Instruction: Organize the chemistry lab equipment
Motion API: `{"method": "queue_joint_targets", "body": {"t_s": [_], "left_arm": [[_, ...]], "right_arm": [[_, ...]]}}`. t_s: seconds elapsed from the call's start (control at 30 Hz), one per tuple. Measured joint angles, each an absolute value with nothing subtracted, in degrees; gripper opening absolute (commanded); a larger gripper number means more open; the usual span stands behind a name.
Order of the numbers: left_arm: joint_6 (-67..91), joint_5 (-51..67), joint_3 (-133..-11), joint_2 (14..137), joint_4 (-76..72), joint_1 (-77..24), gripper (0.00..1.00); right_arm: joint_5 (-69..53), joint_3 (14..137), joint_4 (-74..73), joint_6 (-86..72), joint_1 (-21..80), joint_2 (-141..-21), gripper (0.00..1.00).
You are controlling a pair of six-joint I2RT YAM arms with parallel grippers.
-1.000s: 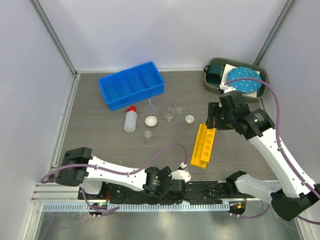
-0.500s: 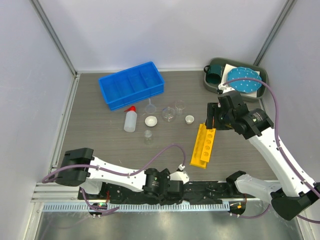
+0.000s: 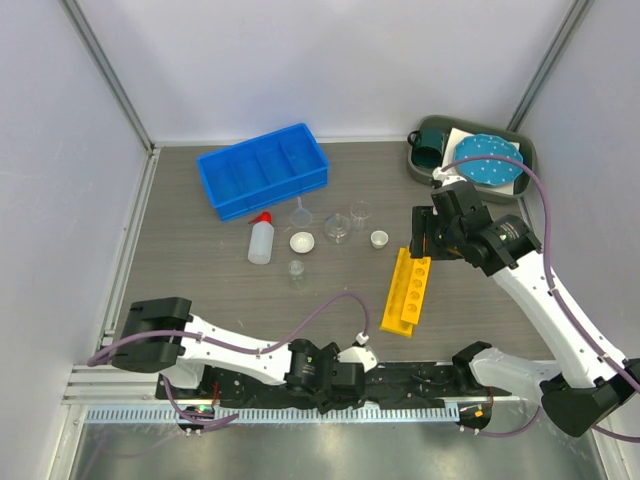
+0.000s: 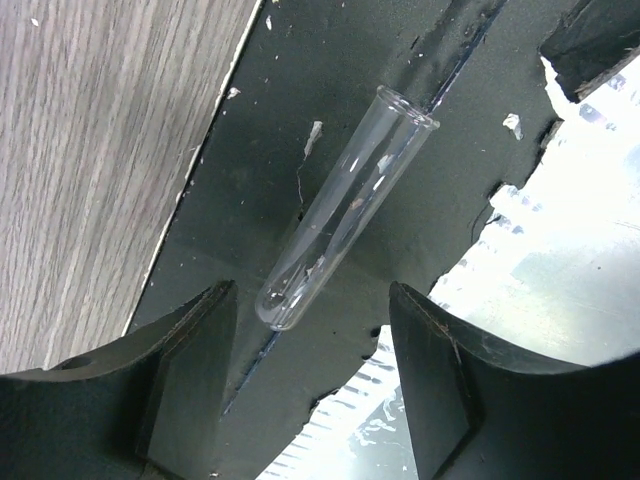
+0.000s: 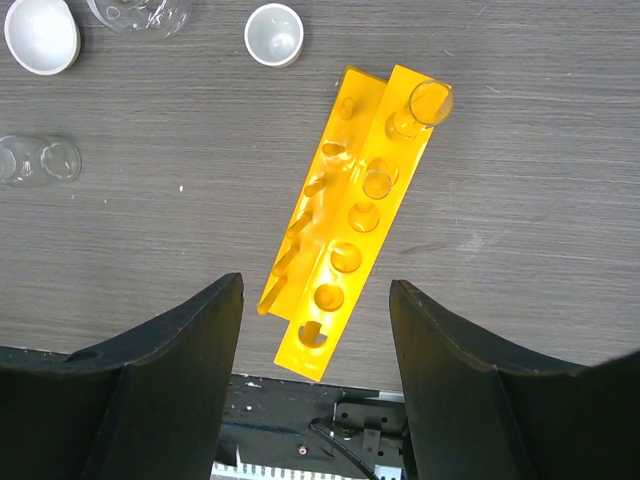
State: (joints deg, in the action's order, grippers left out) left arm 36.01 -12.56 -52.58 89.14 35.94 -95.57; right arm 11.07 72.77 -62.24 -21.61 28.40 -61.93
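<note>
My left gripper (image 4: 310,300) is open, low over the black base plate at the near edge. A clear test tube (image 4: 350,200) lies on that plate, its round end between my fingers, untouched. My right gripper (image 5: 315,285) hangs open above the yellow holed rack (image 5: 350,230), empty. The rack (image 3: 408,290) lies right of centre, with a clear tube (image 5: 428,103) standing in its far end hole. Farther back are the white squeeze bottle (image 3: 260,240), a funnel (image 3: 302,212), clear beakers (image 3: 337,227) (image 3: 360,211) (image 3: 296,270) and white dishes (image 3: 302,242) (image 3: 379,238).
A blue divided bin (image 3: 262,168) sits at the back left. A dark tray (image 3: 525,165) at the back right holds a teal mug (image 3: 432,145) and a blue dotted plate (image 3: 487,160). Grey walls close in three sides.
My left gripper has slid a little toward the near edge and its jaws have narrowed slightly. My right gripper has barely moved over the rack.
</note>
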Motion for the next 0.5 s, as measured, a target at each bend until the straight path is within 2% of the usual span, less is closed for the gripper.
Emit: {"method": "queue_joint_targets", "body": {"t_s": [0.43,0.5], "left_arm": [[35.59,-10.7,-50.59,89.86,32.67,-95.48,0.59],[35.53,-10.2,-50.11,89.56,31.97,-95.04,0.55]], "right_arm": [[11.88,72.75,-62.17,-22.68,29.36,-63.79,0.65],[11.99,72.75,-62.13,-22.81,29.58,-64.05,0.66]]}}
